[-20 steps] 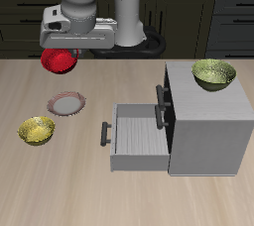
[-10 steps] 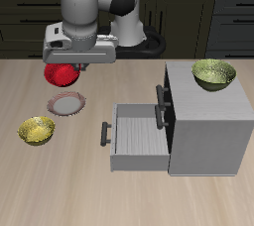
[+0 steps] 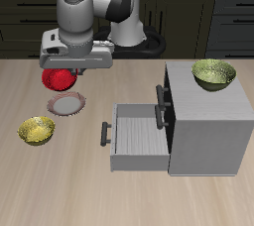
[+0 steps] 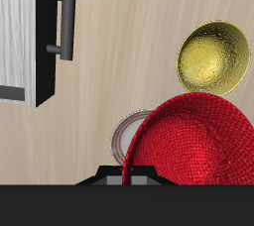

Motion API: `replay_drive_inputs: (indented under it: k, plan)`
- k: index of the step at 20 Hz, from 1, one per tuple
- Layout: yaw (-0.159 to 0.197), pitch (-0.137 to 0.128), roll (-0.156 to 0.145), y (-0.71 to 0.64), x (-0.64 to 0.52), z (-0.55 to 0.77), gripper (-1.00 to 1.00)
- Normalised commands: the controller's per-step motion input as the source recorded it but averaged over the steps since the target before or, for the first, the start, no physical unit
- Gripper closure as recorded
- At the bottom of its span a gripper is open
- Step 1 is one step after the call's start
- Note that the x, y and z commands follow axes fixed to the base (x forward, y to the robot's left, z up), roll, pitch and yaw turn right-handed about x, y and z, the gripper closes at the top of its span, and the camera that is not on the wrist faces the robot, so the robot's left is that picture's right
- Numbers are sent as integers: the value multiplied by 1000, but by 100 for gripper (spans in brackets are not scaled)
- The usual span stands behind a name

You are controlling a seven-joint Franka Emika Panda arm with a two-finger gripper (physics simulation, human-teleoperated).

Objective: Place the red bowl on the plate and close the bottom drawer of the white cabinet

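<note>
At the left of the overhead frame, the gripper [image 3: 62, 69] is closed on the red bowl [image 3: 59, 79], holding it in the air just above the plate [image 3: 66, 103], evidently lined up for setting down. The bottom drawer [image 3: 136, 136] at lower centre stands pulled out, not yet shut.

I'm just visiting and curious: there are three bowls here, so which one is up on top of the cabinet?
The olive-green bowl sits atop the white cabinet. The red bowl hangs in the gripper; the yellow-gold bowl rests on the table.
</note>
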Motion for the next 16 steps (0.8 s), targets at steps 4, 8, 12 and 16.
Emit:
replay_drive_inputs:
  k: [4,8,12,16]
  plan:
    - [-21,22,16,-57,-81,-114,100]
    - [-57,17,22,-66,-133,-43,100]
    - [-46,3,28,-31,-186,-72,100]
    - [-22,21,39,36,-102,-121,100]
